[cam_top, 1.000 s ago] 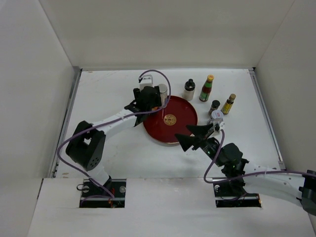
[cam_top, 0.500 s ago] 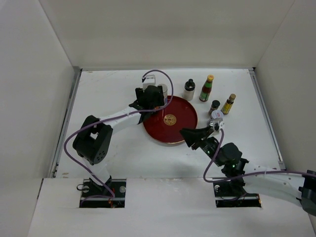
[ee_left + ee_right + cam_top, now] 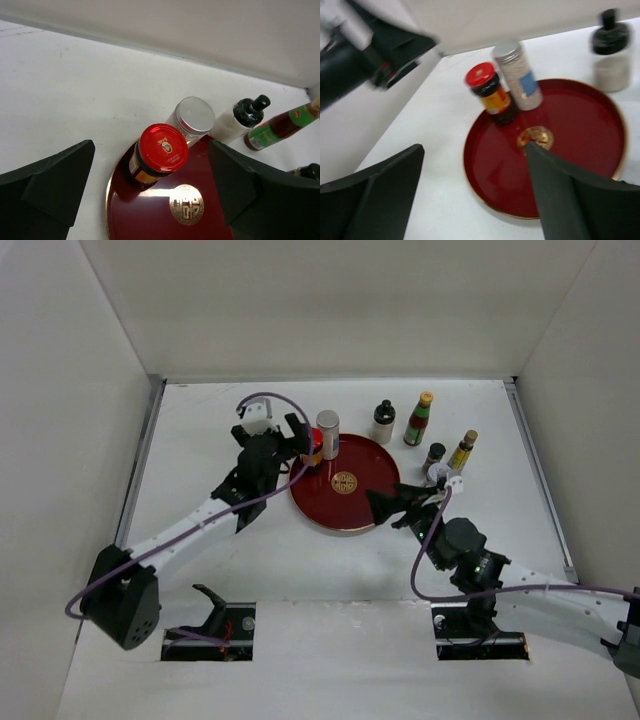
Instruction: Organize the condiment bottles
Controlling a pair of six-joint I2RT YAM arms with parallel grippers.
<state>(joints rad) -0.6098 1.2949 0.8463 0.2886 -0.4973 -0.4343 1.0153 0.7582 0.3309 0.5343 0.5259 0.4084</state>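
A red-capped jar and a silver-capped shaker stand side by side at the back-left rim of the round dark-red tray. My left gripper hangs open just left of the jar, apart from it and holding nothing. My right gripper is open over the tray's front right edge, also empty. On the table behind the tray stand a black-capped white bottle and a yellow-capped red sauce bottle. To its right are a small dark bottle and a yellow bottle.
A small white-capped jar sits right by my right wrist. White walls close the table in at the back and both sides. The gold emblem marks the tray's middle. My left arm stretches across the table's left half.
My left gripper opened, let go of the red-capped jar on the tray and drew back left. My right gripper narrowed slightly but stayed open, staying near the tray's front right edge.
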